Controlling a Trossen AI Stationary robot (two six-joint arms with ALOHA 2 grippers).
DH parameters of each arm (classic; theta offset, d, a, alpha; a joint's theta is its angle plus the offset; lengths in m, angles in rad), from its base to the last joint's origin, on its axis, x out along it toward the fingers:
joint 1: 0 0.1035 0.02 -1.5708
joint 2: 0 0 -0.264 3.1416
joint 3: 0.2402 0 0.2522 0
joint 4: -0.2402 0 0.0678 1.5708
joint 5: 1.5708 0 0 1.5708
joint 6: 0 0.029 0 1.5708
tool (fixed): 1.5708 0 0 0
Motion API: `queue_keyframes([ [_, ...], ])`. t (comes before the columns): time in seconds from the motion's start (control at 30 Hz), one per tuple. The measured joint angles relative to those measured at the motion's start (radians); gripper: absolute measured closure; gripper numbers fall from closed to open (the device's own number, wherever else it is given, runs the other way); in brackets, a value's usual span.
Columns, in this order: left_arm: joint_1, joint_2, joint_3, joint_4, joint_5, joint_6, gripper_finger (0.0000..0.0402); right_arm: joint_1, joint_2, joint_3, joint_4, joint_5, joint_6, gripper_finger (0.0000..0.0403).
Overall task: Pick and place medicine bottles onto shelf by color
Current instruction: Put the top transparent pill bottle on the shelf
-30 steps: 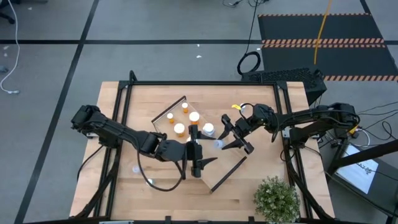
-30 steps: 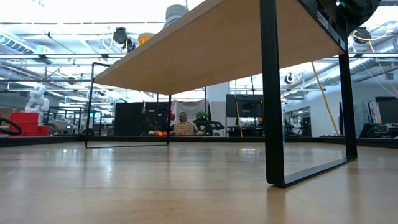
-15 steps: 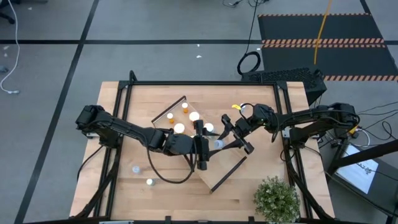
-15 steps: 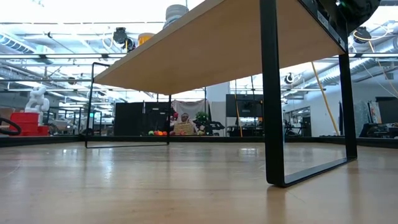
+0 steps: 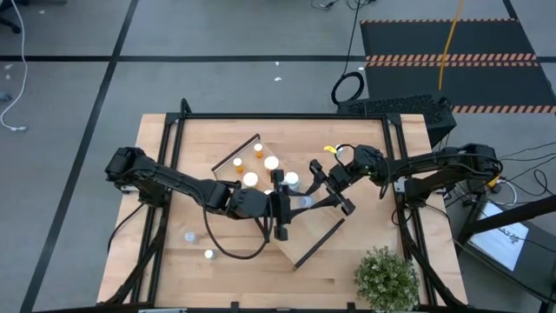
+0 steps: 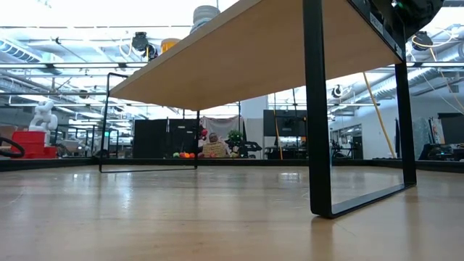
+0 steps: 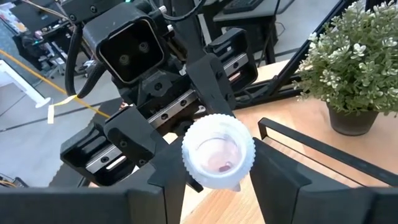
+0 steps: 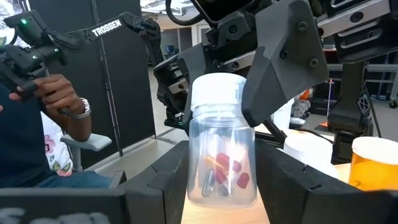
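A clear medicine bottle with a white cap hangs above the middle of the shelf, between my two grippers. My right gripper comes from the table's right and is shut on its body. My left gripper comes from the left, its fingers closed against the cap. On the shelf's far half stand orange bottles and white-capped ones. Two more bottles stand on the table near the left. My left gripper has the ridged rim of the white cap between its two fingers, one on each side. The fingers come about level from the table's left, and the cap's top faces that gripper. My right gripper pinches the bottle's clear body between its two fingers, below the cap, coming about level from the table's right. The bottle is lifted clear of the shelf, with pills lying at its base end.
A potted plant stands at the table's near right corner. A small yellow tag hangs on my right arm's cable. The low view shows the shelf's underside and the room beyond. A person sits beyond the table.
My left gripper has gone toward the table's right and far side, up to the bottle held by my right gripper, and its wide-spread fingers have closed in around the cap. The right gripper and the bottle have kept still.
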Motion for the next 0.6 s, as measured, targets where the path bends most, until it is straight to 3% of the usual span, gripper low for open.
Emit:
queue_keyframes([
  [0.2,0.004,0.000,0.000,-0.018,-0.006,-0.055,0.0224,0.000,0.000,0.000,-0.008,0.017,0.037,0.0225],
  [0.43,0.024,0.000,0.000,-0.082,-0.004,-0.141,0.0247,0.000,0.000,0.045,-0.179,0.082,0.038,0.0185],
  [0.6,0.036,0.000,0.000,-0.086,0.036,-0.179,0.0247,0.000,-0.034,0.078,-0.290,0.085,0.040,0.0178],
])
